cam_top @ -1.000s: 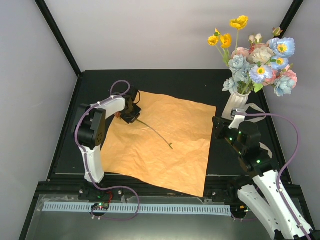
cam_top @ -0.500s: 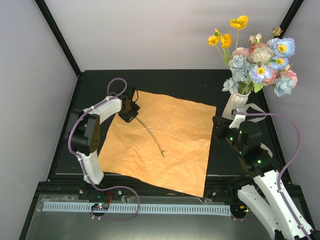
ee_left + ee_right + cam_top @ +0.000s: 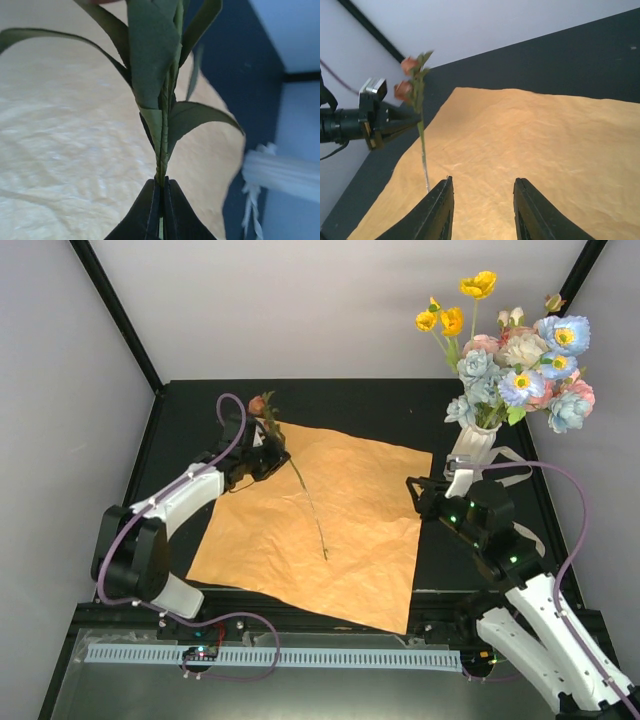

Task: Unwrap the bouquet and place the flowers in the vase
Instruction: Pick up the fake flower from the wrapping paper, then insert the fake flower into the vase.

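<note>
Top external view: the left fingers (image 3: 148,210), shut tight on a thin green stem with pink buds (image 3: 305,495), have tipped it up from lying flat on the large square orange paper sheet (image 3: 350,540). It is probably the last flower bound for the ribbed white vase (image 3: 470,448) at far right, which is already full of blooms (image 3: 520,360). The right fingers (image 3: 437,210) are half spread and empty. A black table (image 3: 190,420) carries everything, between pale grey walls (image 3: 300,300).

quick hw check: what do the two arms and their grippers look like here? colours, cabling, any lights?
The left arm and right arm match: white shell links, black joint housings, and a lilac cable looped alongside each. Small green status lights glow on the right arm's black joints. The left gripper and right gripper both have black, tapered fingers.
</note>
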Action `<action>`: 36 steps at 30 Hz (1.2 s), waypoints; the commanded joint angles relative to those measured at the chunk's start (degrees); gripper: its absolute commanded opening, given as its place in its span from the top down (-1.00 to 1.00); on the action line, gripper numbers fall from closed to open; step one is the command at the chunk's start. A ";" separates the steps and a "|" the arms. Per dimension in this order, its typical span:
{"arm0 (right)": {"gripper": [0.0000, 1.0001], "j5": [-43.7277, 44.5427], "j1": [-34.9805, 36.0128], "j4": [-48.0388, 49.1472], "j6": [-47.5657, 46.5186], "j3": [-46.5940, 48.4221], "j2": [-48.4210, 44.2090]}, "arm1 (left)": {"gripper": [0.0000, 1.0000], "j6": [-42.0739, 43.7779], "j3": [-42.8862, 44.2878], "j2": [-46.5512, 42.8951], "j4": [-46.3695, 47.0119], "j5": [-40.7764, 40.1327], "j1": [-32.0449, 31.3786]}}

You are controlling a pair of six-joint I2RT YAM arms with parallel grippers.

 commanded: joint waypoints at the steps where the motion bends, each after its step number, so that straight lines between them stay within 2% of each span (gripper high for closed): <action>1: 0.27 -2.03 4.76 4.39 0.30 2.11 1.56 | 0.97 9.83 -3.82 -7.18 14.68 12.97 -1.19; 8: 0.20 -4.36 10.27 10.40 1.65 3.46 5.07 | 0.97 18.97 -7.46 -12.87 22.18 31.19 -2.67; 12: 0.09 -8.55 11.11 14.67 3.31 4.67 8.48 | 0.97 22.59 -9.57 -16.52 25.81 38.38 -5.01; 17: 0.03 -12.15 12.13 19.92 5.95 6.40 12.31 | 0.97 29.13 -9.94 -19.09 22.15 43.07 -8.07; 29: -0.05 -17.48 17.39 25.99 7.93 11.34 22.20 | 0.97 32.14 -10.48 -21.66 21.60 49.53 -10.96; 36: 0.08 -17.42 20.29 26.51 7.41 13.05 25.26 | 0.97 33.09 -9.66 -21.86 20.37 50.54 -12.05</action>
